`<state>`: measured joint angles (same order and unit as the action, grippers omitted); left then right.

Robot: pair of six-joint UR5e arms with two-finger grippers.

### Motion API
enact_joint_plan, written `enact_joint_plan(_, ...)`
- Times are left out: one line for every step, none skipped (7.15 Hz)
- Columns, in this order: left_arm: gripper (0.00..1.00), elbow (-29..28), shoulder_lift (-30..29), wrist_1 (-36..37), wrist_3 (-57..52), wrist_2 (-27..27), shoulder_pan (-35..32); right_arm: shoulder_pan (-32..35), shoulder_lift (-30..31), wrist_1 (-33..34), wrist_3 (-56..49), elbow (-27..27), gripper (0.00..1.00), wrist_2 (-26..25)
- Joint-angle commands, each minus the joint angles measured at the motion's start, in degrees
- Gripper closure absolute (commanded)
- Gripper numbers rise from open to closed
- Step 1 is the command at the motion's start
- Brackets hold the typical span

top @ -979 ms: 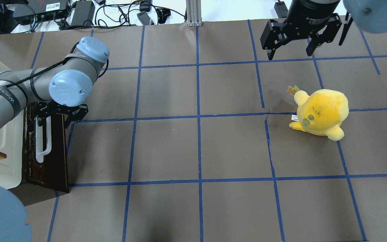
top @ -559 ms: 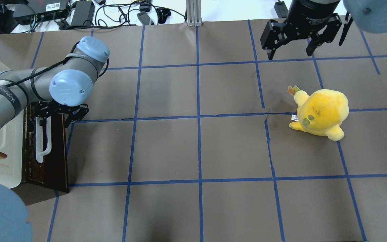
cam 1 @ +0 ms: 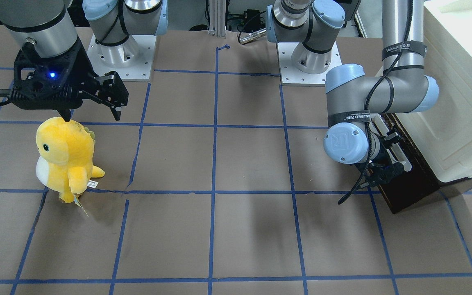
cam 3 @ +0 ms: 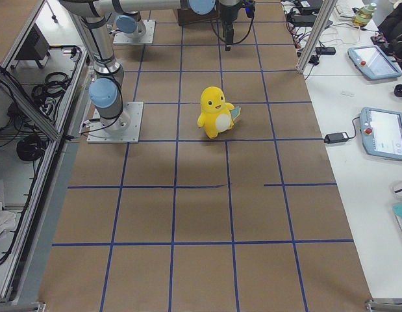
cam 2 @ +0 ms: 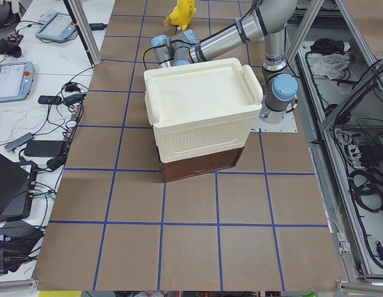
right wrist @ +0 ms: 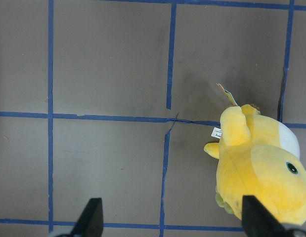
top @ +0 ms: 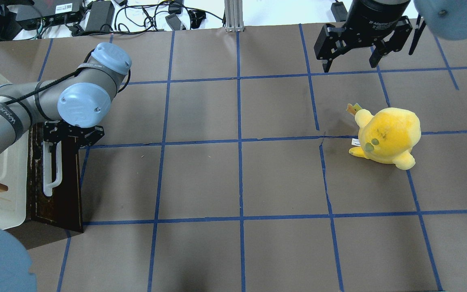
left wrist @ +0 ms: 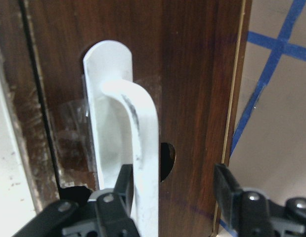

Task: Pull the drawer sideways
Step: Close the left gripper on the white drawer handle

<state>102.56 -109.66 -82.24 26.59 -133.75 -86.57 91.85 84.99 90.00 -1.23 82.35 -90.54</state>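
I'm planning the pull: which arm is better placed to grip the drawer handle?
Left. The left tool, open, straddles the handle on the drawer; the right tool hangs across the table by the plush.

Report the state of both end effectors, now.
Left end effector: open, fingers either side of the white handle, not clamped on it.
Right end effector: open, holding nothing.

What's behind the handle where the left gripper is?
Behind the handle: its white base plate and the dark drawer front, with a hole. The drawer's inside is hidden.
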Motion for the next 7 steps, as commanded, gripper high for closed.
enact_joint_plan(0.57, 0.2, 0.2, 0.0, 0.0, 0.0, 0.0, 0.0, 0.0, 0.0, 0.0, 0.0, 0.0, -0.1)
enact_joint_plan(0.58, 0.3, 0.2, 0.0, 0.0, -0.1, 0.0, 0.0, 0.0, 0.0, 0.0, 0.0, 0.0, 0.0)
enact_joint_plan(0.65, 0.3, 0.3, -0.5, 0.0, -0.1, 0.0, 0.0, 0.0, 0.0, 0.0, 0.0, 0.0, -0.1)
enact_joint_plan(0.7, 0.0, 0.4, -1.4, 0.1, -0.1, 0.0, 0.0, 0.0, 0.0, 0.0, 0.0, 0.0, 0.0)
enact_joint_plan(0.79, 0.0, 0.7, -1.4, 0.3, -0.1, 0.0, 0.0, 0.0, 0.0, 0.0, 0.0, 0.0, -0.1)
enact_joint_plan(0.85, -0.1, 0.9, -1.4, 0.4, -0.1, 0.0, 0.0, 0.0, 0.0, 0.0, 0.0, 0.0, 0.0)
enact_joint_plan(0.9, -0.2, 0.9, -1.5, 0.4, -0.1, 0.0, 0.0, 0.0, 0.0, 0.0, 0.0, 0.0, -0.1)
